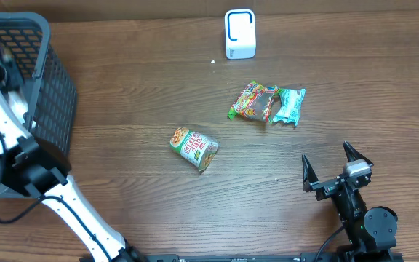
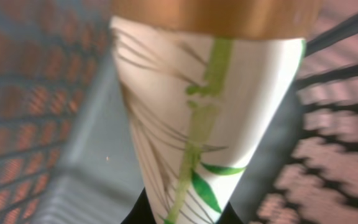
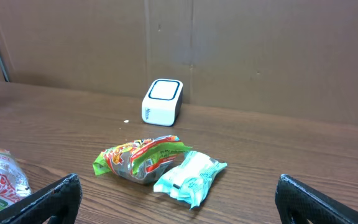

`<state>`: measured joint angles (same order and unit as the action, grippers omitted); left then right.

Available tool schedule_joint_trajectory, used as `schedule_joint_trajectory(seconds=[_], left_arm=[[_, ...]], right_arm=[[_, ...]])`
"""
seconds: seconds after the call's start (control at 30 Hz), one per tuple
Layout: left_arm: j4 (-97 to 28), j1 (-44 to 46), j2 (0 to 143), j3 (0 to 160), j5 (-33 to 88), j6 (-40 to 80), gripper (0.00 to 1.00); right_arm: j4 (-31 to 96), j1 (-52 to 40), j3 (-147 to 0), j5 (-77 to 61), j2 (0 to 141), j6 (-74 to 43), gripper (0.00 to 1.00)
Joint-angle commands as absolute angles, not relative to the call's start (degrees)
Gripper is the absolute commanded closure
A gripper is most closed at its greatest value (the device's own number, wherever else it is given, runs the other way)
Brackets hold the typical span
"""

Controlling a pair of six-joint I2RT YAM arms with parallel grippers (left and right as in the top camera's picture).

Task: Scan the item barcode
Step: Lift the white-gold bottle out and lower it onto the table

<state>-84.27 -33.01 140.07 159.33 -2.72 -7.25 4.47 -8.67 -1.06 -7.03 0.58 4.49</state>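
Basket holds a bamboo-print cup; left jaws grip it.

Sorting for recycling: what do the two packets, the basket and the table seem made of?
The colourful packet and teal packet: thin plastic film, glossy, crinkled with sealed ends. The basket: probably moulded plastic, matte dark grey mesh; could be coated metal. The table: wood or wood-look laminate, brown with visible grain, low sheen.

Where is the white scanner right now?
Overhead, the white scanner stands near the far edge of the table, right of centre, beyond the colourful snack packet and teal packet.
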Motion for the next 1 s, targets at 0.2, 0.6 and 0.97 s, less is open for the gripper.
schedule_joint_trajectory(seconds=[0.2,0.6,0.97], left_arm=[[-88.51,-26.06,128.40,180.05,-0.38,-0.62,0.96],[-96.82,-8.64,116.20,178.36,0.19,2.52,0.96],[-96.33,3.22,116.88,152.38,-8.05,11.94,0.96]], right_arm=[[4.16,-8.88,-0.45,-6.63,0.16,4.34,0.00],[4.16,-8.88,-0.45,-6.63,0.16,4.34,0.00],[4.16,-8.88,-0.45,-6.63,0.16,4.34,0.00]])
